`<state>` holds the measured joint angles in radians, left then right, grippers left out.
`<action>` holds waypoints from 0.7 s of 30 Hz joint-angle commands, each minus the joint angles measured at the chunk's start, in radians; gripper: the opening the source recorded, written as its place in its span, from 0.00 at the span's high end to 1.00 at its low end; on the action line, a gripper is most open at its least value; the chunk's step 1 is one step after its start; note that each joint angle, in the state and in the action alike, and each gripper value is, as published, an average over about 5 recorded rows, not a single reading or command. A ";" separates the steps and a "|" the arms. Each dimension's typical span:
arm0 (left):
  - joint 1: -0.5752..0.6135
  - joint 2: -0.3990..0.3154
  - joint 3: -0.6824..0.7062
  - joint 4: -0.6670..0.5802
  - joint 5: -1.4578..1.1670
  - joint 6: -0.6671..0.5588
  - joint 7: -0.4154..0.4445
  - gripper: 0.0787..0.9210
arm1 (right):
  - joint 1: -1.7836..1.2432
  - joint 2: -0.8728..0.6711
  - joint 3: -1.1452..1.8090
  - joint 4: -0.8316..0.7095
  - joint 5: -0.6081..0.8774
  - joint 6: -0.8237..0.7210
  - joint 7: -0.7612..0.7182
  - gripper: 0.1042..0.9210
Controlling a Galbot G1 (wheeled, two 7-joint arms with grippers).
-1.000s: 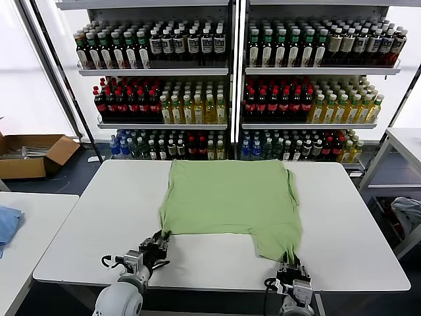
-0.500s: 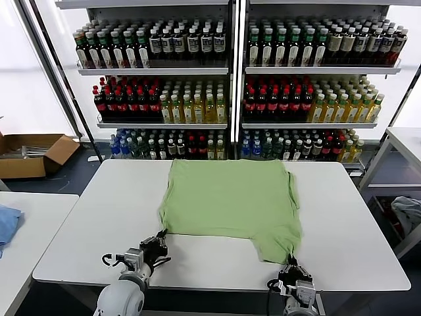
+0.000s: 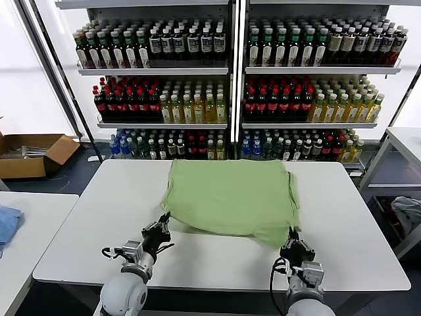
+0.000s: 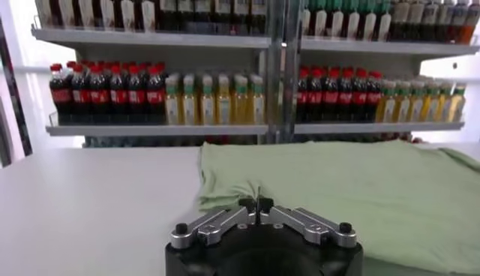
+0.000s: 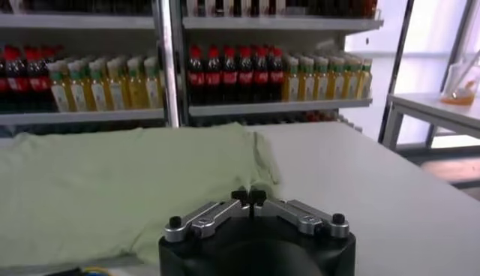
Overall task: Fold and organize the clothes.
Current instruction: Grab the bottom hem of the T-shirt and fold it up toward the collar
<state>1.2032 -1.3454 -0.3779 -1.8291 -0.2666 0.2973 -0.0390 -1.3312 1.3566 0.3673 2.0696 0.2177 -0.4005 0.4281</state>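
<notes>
Both grippers pinched shut on shirt (image 3: 230,197) hem, L gripper (image 3: 160,227) at near-left corner, R gripper (image 3: 294,242) at near-right, shirt spread mid table (image 3: 79,224) w/ bare top at left, right and near sides.

One light green polo shirt (image 3: 230,197) lies on one white tabletop (image 3: 99,224), gripped at its near edge by two end effectors: the left end effector (image 3: 162,226) and the right end effector (image 3: 292,240), each closed on the fabric. Beyond both end effectors stand two shelving units (image 3: 154,72), each with three visible rows of bottles (image 3: 309,99), too many to count. One cardboard box (image 3: 33,155) sits far off to the left end effector's outer side.
</notes>
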 commanded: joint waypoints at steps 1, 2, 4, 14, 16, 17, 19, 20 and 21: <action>-0.123 -0.005 0.005 0.108 -0.049 -0.034 -0.022 0.99 | 0.176 -0.008 0.003 -0.126 -0.008 0.016 -0.012 1.00; -0.136 -0.006 0.007 0.121 -0.050 -0.033 -0.025 0.99 | 0.194 -0.010 0.002 -0.145 -0.010 0.019 -0.012 1.00; -0.166 -0.010 0.013 0.152 -0.056 -0.026 -0.031 0.99 | 0.236 -0.014 0.000 -0.184 -0.013 0.026 -0.011 1.00; -0.285 -0.027 0.042 0.293 -0.076 0.005 -0.055 0.99 | 0.397 -0.022 -0.023 -0.366 -0.011 0.012 -0.025 1.00; -0.302 -0.029 0.047 0.318 -0.077 0.008 -0.057 0.99 | 0.414 -0.026 -0.029 -0.397 -0.011 0.009 -0.031 1.00; -0.312 -0.029 0.050 0.330 -0.077 0.008 -0.057 0.99 | 0.421 -0.028 -0.032 -0.410 -0.012 0.009 -0.034 1.00; -0.331 -0.030 0.055 0.356 -0.076 0.008 -0.058 0.99 | 0.435 -0.033 -0.036 -0.439 -0.015 0.008 -0.040 1.00; -0.340 -0.030 0.058 0.367 -0.076 0.008 -0.058 0.99 | 0.441 -0.034 -0.038 -0.448 -0.016 0.008 -0.042 1.00; -0.350 -0.031 0.061 0.379 -0.076 0.007 -0.058 0.99 | 0.447 -0.035 -0.039 -0.459 -0.017 0.007 -0.045 1.00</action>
<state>0.9652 -1.3749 -0.3305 -1.5910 -0.3314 0.3021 -0.0913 -0.9903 1.3267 0.3333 1.7490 0.2039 -0.3922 0.3933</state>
